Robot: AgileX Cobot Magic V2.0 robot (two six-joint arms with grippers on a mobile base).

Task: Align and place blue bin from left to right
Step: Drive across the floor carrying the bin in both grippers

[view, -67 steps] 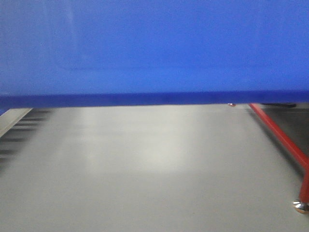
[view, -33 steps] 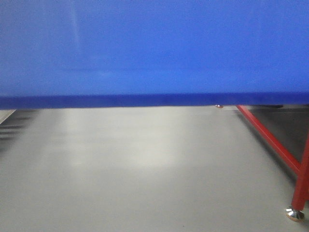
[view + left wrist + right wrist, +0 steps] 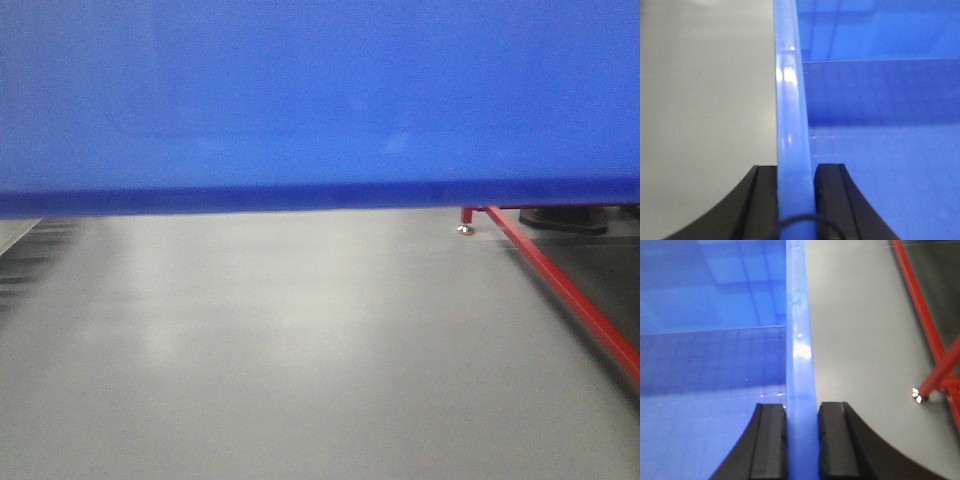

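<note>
Blue: one bin (image 3: 320,100), rim clamped by two end effectors (image 3: 796,175) (image 3: 802,412)

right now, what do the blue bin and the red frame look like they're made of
The blue bin is likely moulded plastic, smooth and glossy; its rim catches soft highlights. The red frame is probably painted metal tube, going by its even red coat and shiny silver foot.
</note>
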